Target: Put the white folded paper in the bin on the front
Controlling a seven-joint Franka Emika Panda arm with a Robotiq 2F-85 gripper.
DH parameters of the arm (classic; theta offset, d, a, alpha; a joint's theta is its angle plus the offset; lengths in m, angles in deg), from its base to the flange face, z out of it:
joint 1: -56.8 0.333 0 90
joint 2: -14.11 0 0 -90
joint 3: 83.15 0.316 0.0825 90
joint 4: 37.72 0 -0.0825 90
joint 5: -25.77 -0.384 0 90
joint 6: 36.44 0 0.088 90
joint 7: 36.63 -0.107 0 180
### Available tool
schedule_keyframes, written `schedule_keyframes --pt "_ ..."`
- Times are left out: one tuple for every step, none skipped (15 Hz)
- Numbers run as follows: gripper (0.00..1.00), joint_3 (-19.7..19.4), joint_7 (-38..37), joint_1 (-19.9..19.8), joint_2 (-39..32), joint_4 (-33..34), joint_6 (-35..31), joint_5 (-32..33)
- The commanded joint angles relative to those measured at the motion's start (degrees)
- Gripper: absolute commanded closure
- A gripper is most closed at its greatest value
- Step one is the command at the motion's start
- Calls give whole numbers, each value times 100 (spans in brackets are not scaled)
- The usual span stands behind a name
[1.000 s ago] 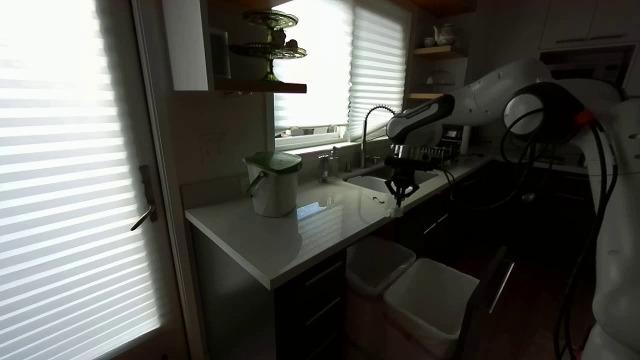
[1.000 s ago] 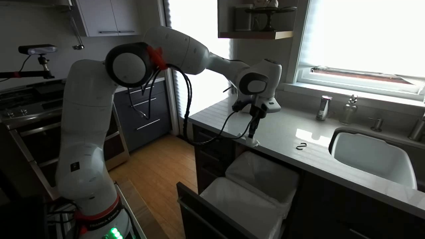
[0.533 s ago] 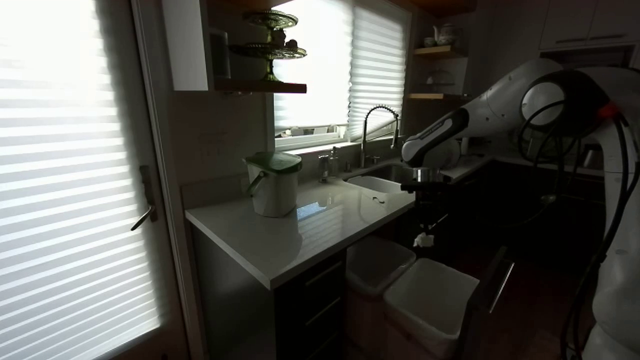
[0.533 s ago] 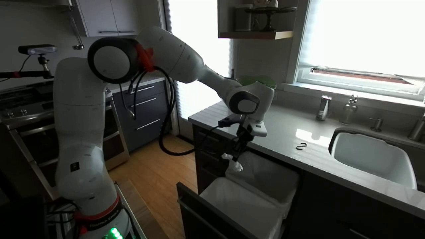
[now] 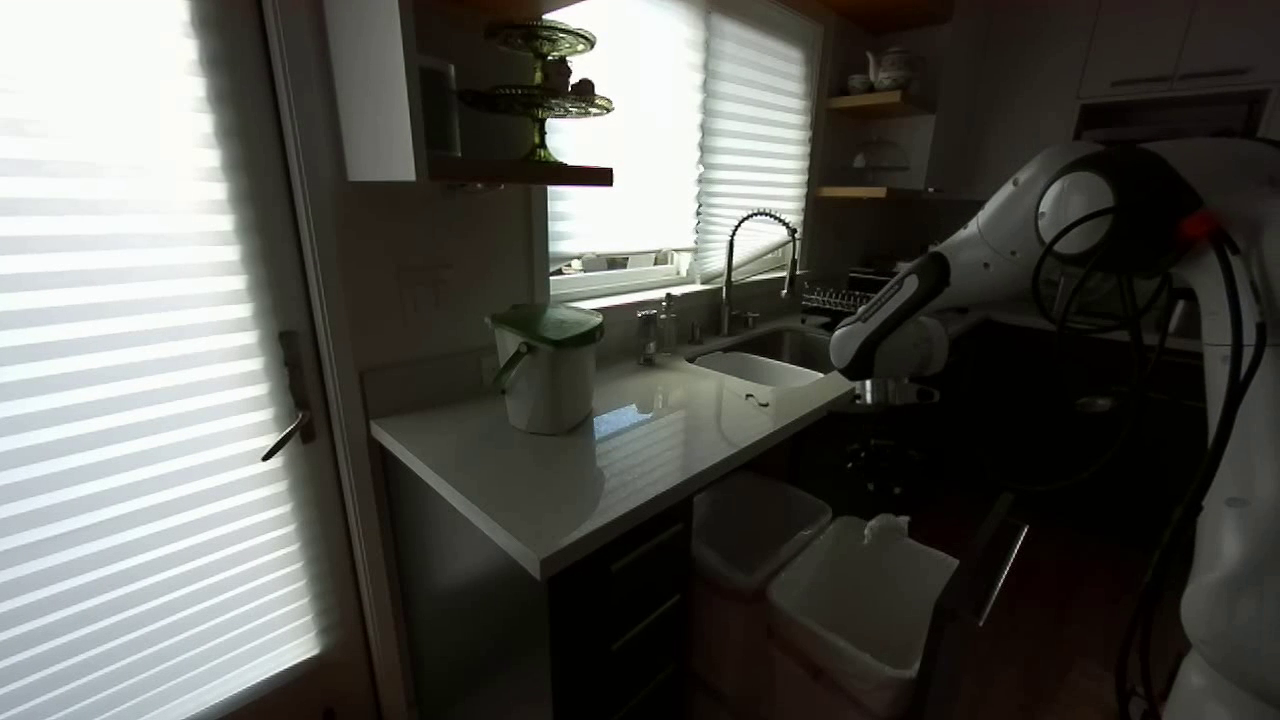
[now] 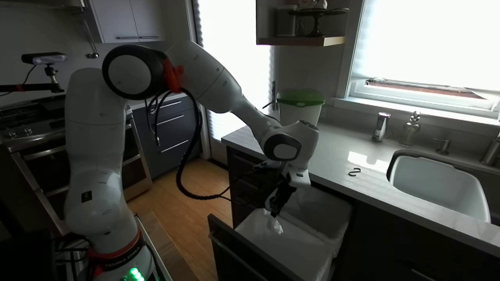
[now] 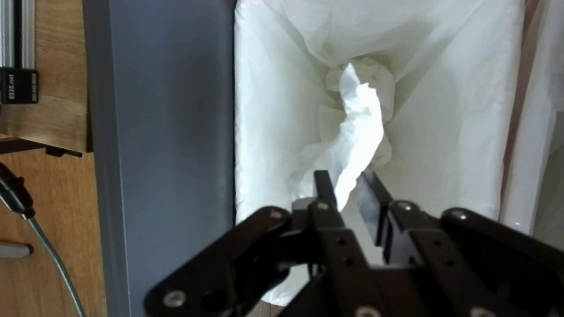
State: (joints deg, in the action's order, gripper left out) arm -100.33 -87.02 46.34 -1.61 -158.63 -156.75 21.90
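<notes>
The white folded paper [image 7: 363, 123] is a thin crumpled strip. In the wrist view it runs from between my fingertips out over the inside of the bin. My gripper [image 7: 346, 182] has its fingers apart, with a gap beside the paper; I cannot tell if the paper touches the left finger. In an exterior view the gripper [image 6: 275, 212] points down over the bin with the paper [image 6: 275, 225] just below its tips. The bin [image 6: 285, 253] is white, rectangular and lined with a bag. In an exterior view the paper [image 5: 886, 526] shows at the bin's [image 5: 850, 600] back rim.
A second, duller bin [image 6: 324, 210] stands beside it under the counter [image 5: 640, 480]. The dark drawer front [image 7: 172, 132] borders the bin's other side. Crumpled white scraps [image 7: 374, 77] lie inside the bin. A green-lidded pail [image 5: 552, 385] and a metal hook [image 6: 354, 171] are on the counter.
My gripper has moved off the counter edge and down over the bin, carrying the paper with it. The fingers now stand apart.
</notes>
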Motion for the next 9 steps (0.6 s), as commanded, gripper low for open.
schedule_keyframes --pt "45 -38 -124 22 142 -173 -392 272" --pt "37 -24 -60 16 203 -183 -470 269" --pt "30 -18 4 18 271 -171 -490 307" --pt "22 14 158 1 370 -184 -473 271" --pt "15 97 539 -39 548 -206 -383 135" --pt "8 120 770 -3 699 -224 -370 271" --pt "1 146 937 58 903 -238 -275 426" --pt "0 184 1036 125 1116 -249 -142 609" --pt "0 247 1187 161 1302 -249 -31 743"
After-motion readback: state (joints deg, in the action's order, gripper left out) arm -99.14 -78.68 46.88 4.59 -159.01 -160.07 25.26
